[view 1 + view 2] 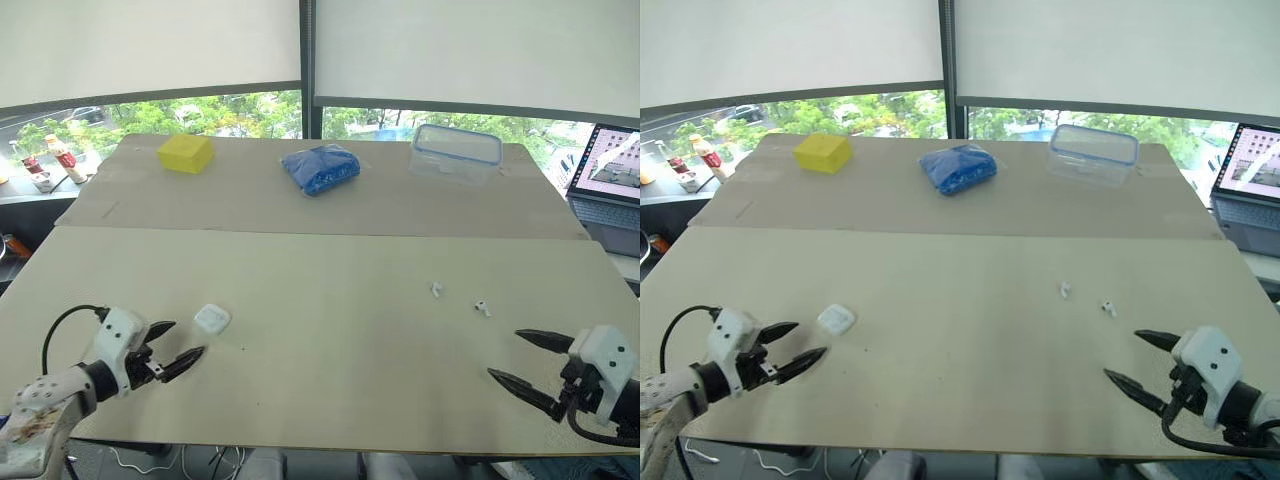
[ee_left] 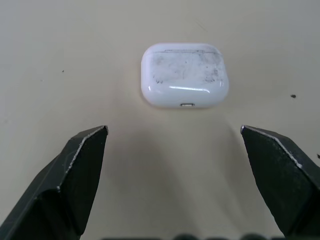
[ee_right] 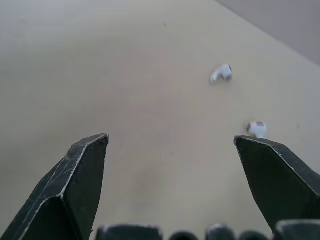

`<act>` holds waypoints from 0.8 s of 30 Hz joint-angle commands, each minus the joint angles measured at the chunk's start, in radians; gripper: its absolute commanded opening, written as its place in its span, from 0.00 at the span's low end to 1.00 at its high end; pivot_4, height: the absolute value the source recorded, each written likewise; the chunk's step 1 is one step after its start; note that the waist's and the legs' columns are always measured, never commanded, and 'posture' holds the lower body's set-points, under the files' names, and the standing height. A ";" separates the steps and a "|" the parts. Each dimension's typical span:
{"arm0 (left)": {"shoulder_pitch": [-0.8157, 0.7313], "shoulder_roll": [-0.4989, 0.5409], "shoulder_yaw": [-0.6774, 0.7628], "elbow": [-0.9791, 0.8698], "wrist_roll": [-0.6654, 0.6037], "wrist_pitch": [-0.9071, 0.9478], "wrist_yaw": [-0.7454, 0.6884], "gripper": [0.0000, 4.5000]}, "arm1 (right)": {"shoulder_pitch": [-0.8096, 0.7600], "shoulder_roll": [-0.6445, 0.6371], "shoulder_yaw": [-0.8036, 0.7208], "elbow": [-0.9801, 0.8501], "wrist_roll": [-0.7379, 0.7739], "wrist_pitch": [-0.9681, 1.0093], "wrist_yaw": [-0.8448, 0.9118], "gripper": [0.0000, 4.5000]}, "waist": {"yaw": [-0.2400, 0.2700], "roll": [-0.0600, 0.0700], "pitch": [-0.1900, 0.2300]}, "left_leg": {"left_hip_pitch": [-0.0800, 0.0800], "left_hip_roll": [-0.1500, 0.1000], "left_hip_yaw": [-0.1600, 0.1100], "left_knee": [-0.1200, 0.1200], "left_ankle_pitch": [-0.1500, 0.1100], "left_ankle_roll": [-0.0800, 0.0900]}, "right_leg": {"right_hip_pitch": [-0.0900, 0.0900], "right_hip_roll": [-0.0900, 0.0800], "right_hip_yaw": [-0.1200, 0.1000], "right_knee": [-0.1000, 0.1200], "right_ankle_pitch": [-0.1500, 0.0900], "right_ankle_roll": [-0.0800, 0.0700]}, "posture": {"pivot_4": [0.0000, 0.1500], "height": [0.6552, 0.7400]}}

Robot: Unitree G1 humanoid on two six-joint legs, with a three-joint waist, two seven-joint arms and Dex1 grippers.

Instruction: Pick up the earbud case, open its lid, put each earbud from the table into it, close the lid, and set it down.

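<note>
I have the left gripper (image 1: pixel 185 338) spread wide and empty, low over the tabletop (image 1: pixel 330 340). The white earbud case (image 1: pixel 211 319) lies flat with its lid shut just ahead of the fingertips, not touching them. My right gripper (image 1: pixel 506 353) is spread wide too, holding nothing. Just beyond it, the left earbud (image 1: pixel 436 290) and right earbud (image 1: pixel 482 307) lie loose, near each other but apart.

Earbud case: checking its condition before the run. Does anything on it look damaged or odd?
The case lies flat and shut on the table, ahead of the open left gripper. Its top is smudged with grey scuff marks; no crack shows.
</note>
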 commanded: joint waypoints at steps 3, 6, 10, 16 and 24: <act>-0.056 -0.028 -0.042 0.028 0.028 0.001 0.033 1.00 | -0.066 -0.050 0.012 -0.140 0.095 0.104 -0.003 0.99 | 0.001 0.000 0.000 | 0.000 0.000 0.000 0.000 0.000 0.000 | 0.000 0.000 0.000 0.000 0.000 0.000 | 1.00 0.52; -0.082 -0.047 -0.065 0.045 0.038 0.010 0.047 1.00 | -0.116 -0.058 0.034 -0.166 0.111 0.141 -0.017 0.99 | 0.004 0.000 0.000 | 0.000 0.000 0.000 0.000 0.000 0.000 | 0.000 0.000 0.000 0.000 0.000 0.000 | 1.00 0.52; -0.120 -0.072 -0.093 0.072 0.048 0.033 0.069 1.00 | -0.167 -0.065 0.071 -0.197 0.125 0.177 -0.024 0.99 | 0.009 0.000 0.000 | 0.000 -0.001 0.000 0.001 0.000 0.000 | 0.000 -0.001 0.000 0.000 0.000 0.000 | 1.00 0.52; -0.186 -0.090 -0.159 0.097 0.061 0.073 0.060 1.00 | -0.242 -0.066 0.136 -0.219 0.140 0.209 -0.027 0.99 | 0.014 0.001 -0.001 | 0.001 -0.001 0.000 0.002 0.000 0.000 | 0.001 0.000 0.000 0.002 0.000 0.000 | 1.00 0.52; -0.205 -0.065 -0.192 0.102 0.072 0.160 0.051 1.00 | -0.320 -0.069 0.195 -0.245 0.176 0.246 -0.024 0.99 | 0.016 0.003 -0.002 | 0.001 -0.001 -0.001 0.002 0.000 0.000 | 0.001 -0.001 0.000 0.003 0.000 0.000 | 1.00 0.52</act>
